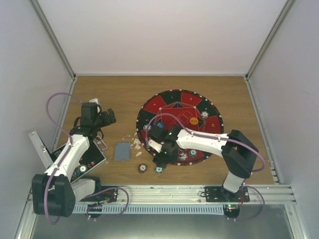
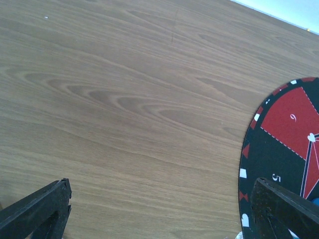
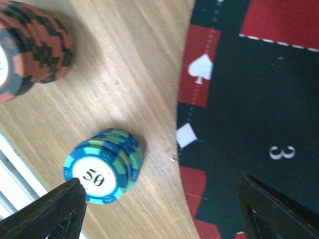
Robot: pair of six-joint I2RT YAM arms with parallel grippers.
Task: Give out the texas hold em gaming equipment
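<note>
Teal chip stack [image 3: 103, 166], upright, 50 face up, just beside mat [image 3: 249, 99]

Your top view is evenly lit, soft and a touch washed out; the white wall [image 1: 164, 35] runs bright, and the arms [image 1: 199, 142] throw only faint shadows on the table [image 1: 119, 94]. Small things there look fuzzy. On your left wrist the wood grain is crisp, the left fingers [image 2: 40, 209] dark and soft. On your right wrist the teal stack [image 3: 102, 167] reads sharp, the red stack [image 3: 35, 47] blurs in the corner, and the lower-left edge blows out white.
</note>
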